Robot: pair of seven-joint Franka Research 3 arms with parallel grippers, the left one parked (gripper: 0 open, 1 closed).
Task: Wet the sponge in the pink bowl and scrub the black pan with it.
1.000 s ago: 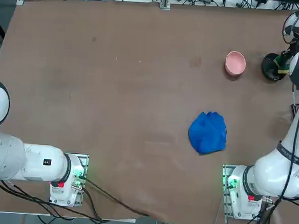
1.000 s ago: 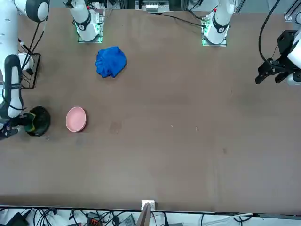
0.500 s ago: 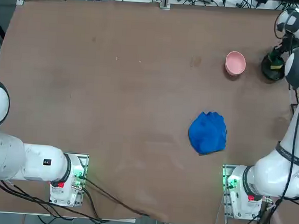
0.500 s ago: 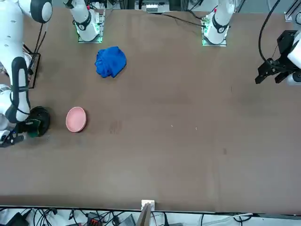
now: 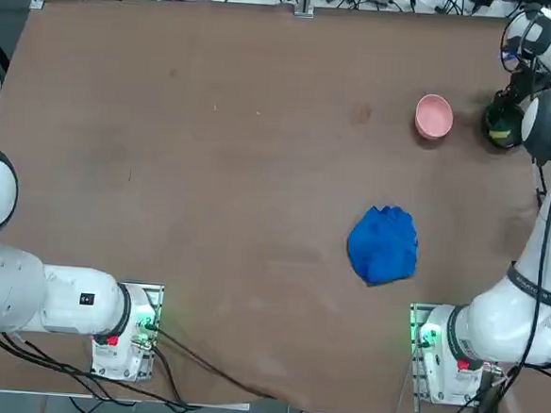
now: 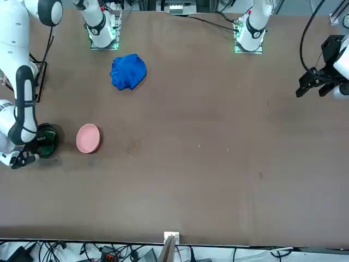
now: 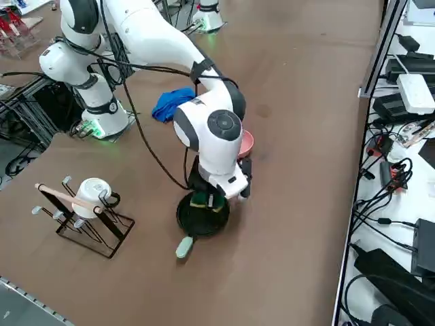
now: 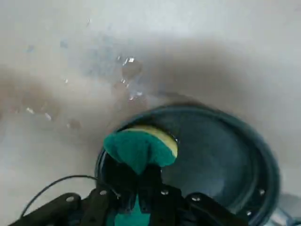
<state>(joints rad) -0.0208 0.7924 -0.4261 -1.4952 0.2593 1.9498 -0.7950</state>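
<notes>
The black pan [image 7: 202, 216] sits near the table's right edge, its pale green handle [image 7: 183, 247] pointing outward. My right gripper [image 8: 141, 181] is shut on the green and yellow sponge [image 8: 140, 147], pressing it down inside the pan [image 8: 221, 155] at its rim. The sponge [image 7: 202, 200] shows under the wrist in the right side view. The pink bowl [image 5: 433, 115] stands just left of the pan [image 5: 501, 124] in the top view, and the bowl [image 6: 88, 138] sits right of the pan [image 6: 47, 141] in the front view.
A crumpled blue cloth [image 5: 383, 244] lies nearer the robot's base. Water drops [image 8: 129, 70] wet the table beside the pan. A wire rack with a white mug [image 7: 92, 195] stands near the right table edge. Cables and power strips [image 7: 401, 102] lie beyond the far edge.
The right wrist with the sponge has shifted across the pan, toward the bowl's side; the pan, bowl and cloth stay where they were.
</notes>
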